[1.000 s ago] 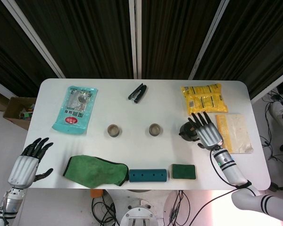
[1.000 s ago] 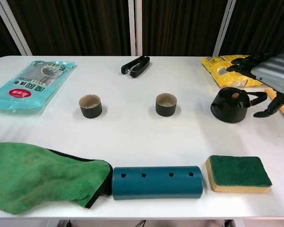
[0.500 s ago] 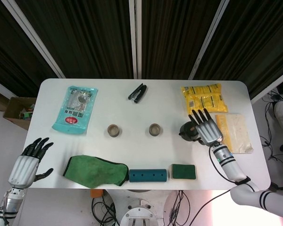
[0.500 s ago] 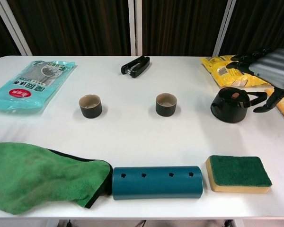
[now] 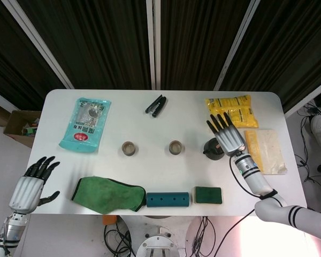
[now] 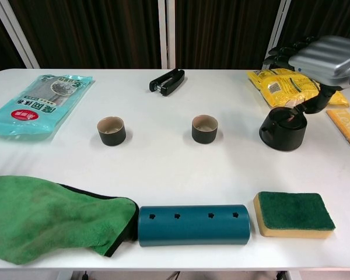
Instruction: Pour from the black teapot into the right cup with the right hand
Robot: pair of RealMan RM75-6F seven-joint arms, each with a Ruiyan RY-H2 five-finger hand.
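Note:
The black teapot (image 5: 212, 149) (image 6: 283, 130) stands on the white table (image 5: 150, 128), right of two small dark cups. The right cup (image 5: 175, 146) (image 6: 205, 128) is upright with nothing showing inside it, and the left cup (image 5: 129, 148) (image 6: 111, 130) stands further left. My right hand (image 5: 227, 137) (image 6: 315, 53) hovers just above and behind the teapot with its fingers spread, holding nothing. Its thumb reaches down near the teapot's handle; I cannot tell whether it touches. My left hand (image 5: 32, 184) is open, off the table's front left corner.
A black stapler (image 5: 157, 105) lies at the back. A yellow packet (image 5: 231, 111) and a beige flat packet (image 5: 265, 151) lie near the right hand. A teal packet (image 5: 85, 123) is at the left. Green cloth (image 5: 107, 195), blue cylinder (image 5: 168, 199) and sponge (image 5: 208, 195) line the front edge.
My right hand has risen and shifted from beside the teapot's right to above and behind it. The teapot's handle no longer sticks out to the right; its body, the cups and my left hand have not moved.

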